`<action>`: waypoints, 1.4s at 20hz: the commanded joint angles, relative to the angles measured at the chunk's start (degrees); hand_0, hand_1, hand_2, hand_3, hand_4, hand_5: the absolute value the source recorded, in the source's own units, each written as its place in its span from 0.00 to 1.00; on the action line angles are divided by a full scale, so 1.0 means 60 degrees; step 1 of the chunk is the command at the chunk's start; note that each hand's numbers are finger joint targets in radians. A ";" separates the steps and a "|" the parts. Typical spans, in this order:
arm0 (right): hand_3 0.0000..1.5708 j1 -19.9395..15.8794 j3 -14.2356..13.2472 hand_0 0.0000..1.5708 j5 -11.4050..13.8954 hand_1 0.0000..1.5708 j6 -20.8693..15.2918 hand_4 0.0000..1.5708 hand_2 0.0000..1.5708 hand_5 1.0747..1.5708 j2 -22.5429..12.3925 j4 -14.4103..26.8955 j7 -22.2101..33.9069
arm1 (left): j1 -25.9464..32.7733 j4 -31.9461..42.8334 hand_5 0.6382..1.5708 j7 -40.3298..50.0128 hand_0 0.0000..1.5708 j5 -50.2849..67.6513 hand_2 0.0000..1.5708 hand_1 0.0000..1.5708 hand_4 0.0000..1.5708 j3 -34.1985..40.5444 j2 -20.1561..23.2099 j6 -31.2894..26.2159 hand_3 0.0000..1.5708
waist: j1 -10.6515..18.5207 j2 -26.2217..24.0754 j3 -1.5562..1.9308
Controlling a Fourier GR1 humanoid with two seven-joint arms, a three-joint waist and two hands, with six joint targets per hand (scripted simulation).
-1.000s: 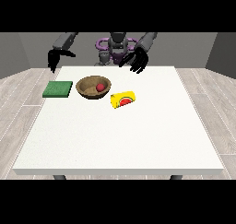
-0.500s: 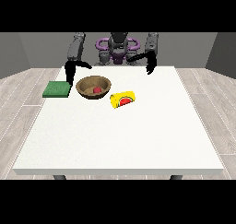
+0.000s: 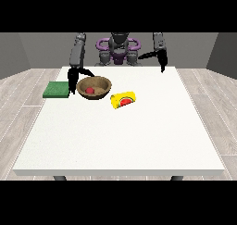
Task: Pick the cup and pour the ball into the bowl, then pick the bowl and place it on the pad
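Now the white table (image 3: 139, 136) is carrying a wooden bowl (image 3: 94, 87) holding the red ball (image 3: 90, 90), the yellow cup (image 3: 123, 100) lying at its four o'clock, the green pad (image 3: 56, 89) at nine. The hand at the view's left (image 3: 72, 77) is hanging at the rim, fingers pointing down and spread; a grip on one side risks tipping the bowl. The hand at the view's right (image 3: 160, 62) is hovering at one o'clock, fingers unreadable.

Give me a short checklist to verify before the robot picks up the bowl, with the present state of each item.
1. Ball in bowl: ok. The red ball lies inside the wooden bowl.
2. Cup out of the way: ok. The yellow cup lies on its side beside the bowl, on the far side from the pad.
3. Pad free: ok. Nothing lies on the green pad.
4. Robot hand near bowl: ok. The robot hand at the view's left hangs between pad and bowl.
5. Contact with the bowl rim: cannot tell.
6. Other robot hand clear: ok. The robot hand at the view's right is near the table's back edge.
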 commanded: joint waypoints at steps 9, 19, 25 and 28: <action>0.00 -0.0966 -0.0030 0.00 0.0022 0.00 -0.0091 0.04 0.00 0.98 0.0067 0.2354 -0.1936 | 0.0198 -0.1118 0.99 0.0351 0.00 0.0172 0.00 0.00 0.00 0.0385 0.0371 -0.0615 0.00 | 0.0246 0.0624 0.0005; 0.96 0.0155 0.0486 1.00 0.1744 1.00 -0.3545 0.60 1.00 0.96 -0.1085 0.2954 -0.0627 | -0.0051 -0.1683 0.97 0.0161 0.00 0.0027 0.00 0.00 0.38 -0.0162 0.0265 -0.0874 0.00 | 0.1352 0.1332 -0.0055; 0.75 -0.0315 0.1074 1.00 0.2307 1.00 -0.4628 0.57 1.00 0.99 -0.1213 0.2329 0.1634 | 0.0332 -0.0734 0.86 0.0092 0.00 0.0295 0.00 0.00 0.59 0.0027 0.0004 -0.0926 0.00 | 0.1091 -0.0207 -0.0054; 0.60 -0.0423 0.1530 1.00 0.2498 1.00 -0.4042 0.54 1.00 0.98 -0.1410 0.2102 0.2969 | 0.0719 0.0087 0.84 -0.0108 0.00 0.0625 0.00 0.00 0.62 0.0744 0.0381 -0.1040 0.00 | 0.0198 -0.1055 -0.0038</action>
